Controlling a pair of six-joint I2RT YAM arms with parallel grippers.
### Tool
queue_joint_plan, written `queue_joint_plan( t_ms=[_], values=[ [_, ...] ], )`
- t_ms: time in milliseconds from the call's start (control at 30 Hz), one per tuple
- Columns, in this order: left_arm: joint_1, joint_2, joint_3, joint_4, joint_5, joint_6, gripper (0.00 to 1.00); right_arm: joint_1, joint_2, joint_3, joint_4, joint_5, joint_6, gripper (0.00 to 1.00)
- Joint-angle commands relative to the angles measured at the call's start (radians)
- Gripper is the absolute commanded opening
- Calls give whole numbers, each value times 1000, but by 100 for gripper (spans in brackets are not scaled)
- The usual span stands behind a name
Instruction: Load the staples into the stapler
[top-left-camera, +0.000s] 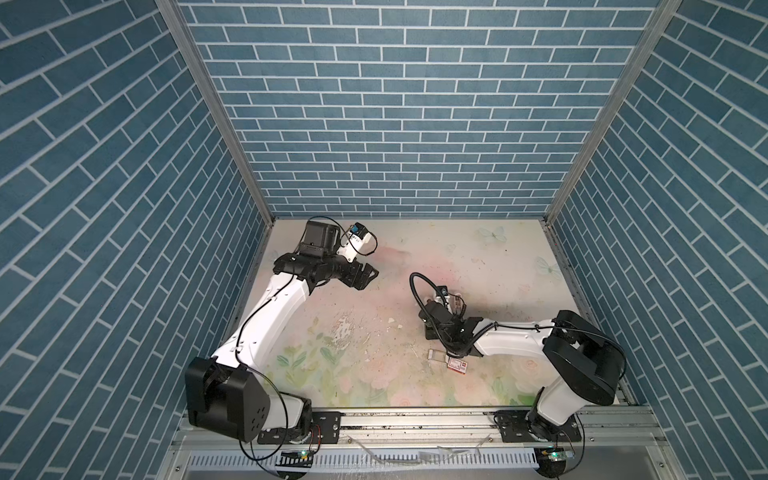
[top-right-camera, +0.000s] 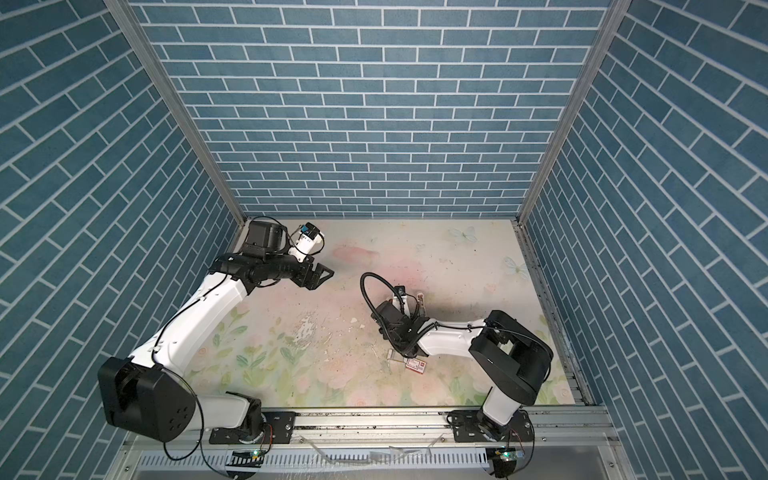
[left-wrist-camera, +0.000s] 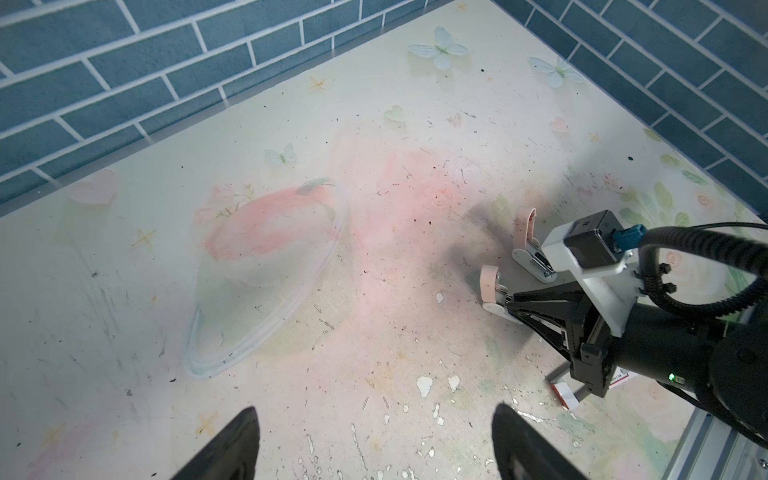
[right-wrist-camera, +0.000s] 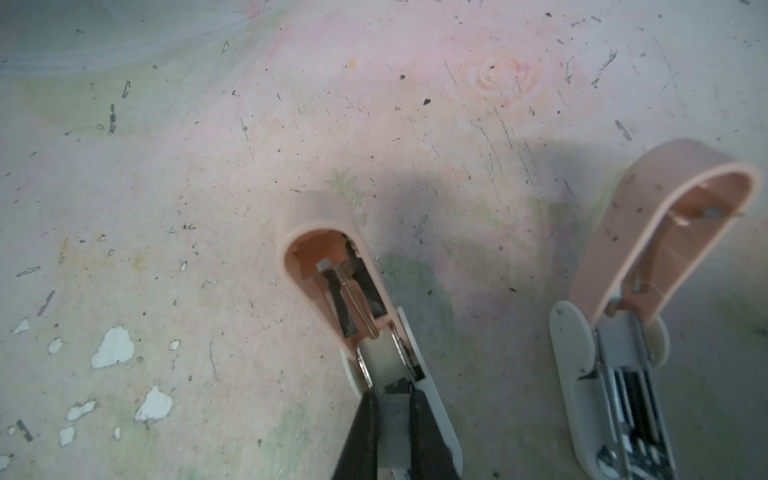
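Note:
Two staplers lie open side by side, each with a pink lid swung up from a white base. My right gripper (right-wrist-camera: 392, 405) is shut on the staples (right-wrist-camera: 392, 428), a short grey strip, just over the open channel of the nearer stapler (right-wrist-camera: 324, 232). The second stapler (right-wrist-camera: 665, 232) lies beside it with its metal channel bare. The left wrist view shows both the stapler (left-wrist-camera: 488, 286) and the right gripper (left-wrist-camera: 509, 303) at its base. My left gripper (left-wrist-camera: 378, 436) hangs open and empty above the table, far left of the staplers (top-left-camera: 457, 300); it appears as the left gripper (top-left-camera: 370, 274) in both top views.
A small red-and-white box (top-left-camera: 457, 365) and a clear little tray (top-left-camera: 437, 355) lie just in front of the right wrist. A faded oval print shows on the table near the back wall. Blue brick walls close three sides.

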Motion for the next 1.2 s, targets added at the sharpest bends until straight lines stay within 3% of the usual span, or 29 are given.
queue_joint_plan(
  t_ms=[0,533,800,1167],
  values=[
    [4,-22,-10,2,5,-6,89,3,-11,-18,-15,13,24,12],
    [4,-22,-8,-2,5,3,89,3,-100,-17,-30,-6,1,12],
    [5,-29,-16,-1,-4,9,89,-54,-177,-64,-109,21,1,13],
    [4,-30,-20,6,-2,9,89,-78,-84,-52,-68,-34,-16,13]
  ],
)
